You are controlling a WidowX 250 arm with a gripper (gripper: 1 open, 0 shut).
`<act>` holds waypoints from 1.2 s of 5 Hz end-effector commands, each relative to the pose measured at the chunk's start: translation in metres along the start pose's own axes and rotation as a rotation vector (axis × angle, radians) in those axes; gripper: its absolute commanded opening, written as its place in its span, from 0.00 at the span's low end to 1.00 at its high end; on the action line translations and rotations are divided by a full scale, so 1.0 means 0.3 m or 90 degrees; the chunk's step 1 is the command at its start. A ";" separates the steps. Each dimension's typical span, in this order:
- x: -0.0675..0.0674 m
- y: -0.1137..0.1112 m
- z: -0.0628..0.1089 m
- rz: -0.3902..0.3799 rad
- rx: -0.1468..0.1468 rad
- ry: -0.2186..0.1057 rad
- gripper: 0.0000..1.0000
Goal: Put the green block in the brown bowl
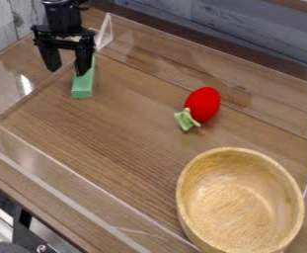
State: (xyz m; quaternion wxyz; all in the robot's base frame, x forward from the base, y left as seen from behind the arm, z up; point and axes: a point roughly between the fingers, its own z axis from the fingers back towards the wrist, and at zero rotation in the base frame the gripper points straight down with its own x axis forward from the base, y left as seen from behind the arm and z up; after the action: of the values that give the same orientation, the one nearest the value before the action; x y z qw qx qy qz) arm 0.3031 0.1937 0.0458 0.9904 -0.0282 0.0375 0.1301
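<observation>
A: What is seen on the table (116,148)?

B: A wooden table is shown from above and at an angle, fenced in by low clear plastic walls (63,183). Three things are laid out on it. A flat green block (85,82) is found near the far left corner, lying lengthwise away from the viewer. A red strawberry toy (200,104) with a small green stem is placed near the middle, well apart from the block. A large round brown bowl (289,180) of pale wood is set at the near right, cut slightly by the lower edge of the view, and nothing is seen inside it.

A: Where is the gripper (65,65)?

B: A black gripper is seen at the top left, pointed straight down over the far end of the green block. Its two fingers (47,56) are spread wide, so the jaws are released and nothing is grasped. One finger is seen just left of the block and the other overlaps its far end. Whether the block is touched cannot be told from this angle.

A: And the block itself?

B: It is lying flat on the table, well apart from the bowl.
</observation>
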 end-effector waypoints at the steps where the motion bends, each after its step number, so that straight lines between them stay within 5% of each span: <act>1: 0.001 -0.006 0.019 -0.013 0.015 -0.011 1.00; 3: 0.003 0.021 -0.076 0.019 0.020 0.014 1.00; 5: 0.007 -0.025 -0.118 -0.034 0.034 0.039 1.00; 6: -0.012 -0.029 -0.123 -0.016 0.035 0.051 1.00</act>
State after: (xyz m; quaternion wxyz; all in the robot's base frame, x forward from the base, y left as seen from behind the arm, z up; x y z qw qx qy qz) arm 0.3044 0.1881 0.0235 0.9915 -0.0064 0.0641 0.1129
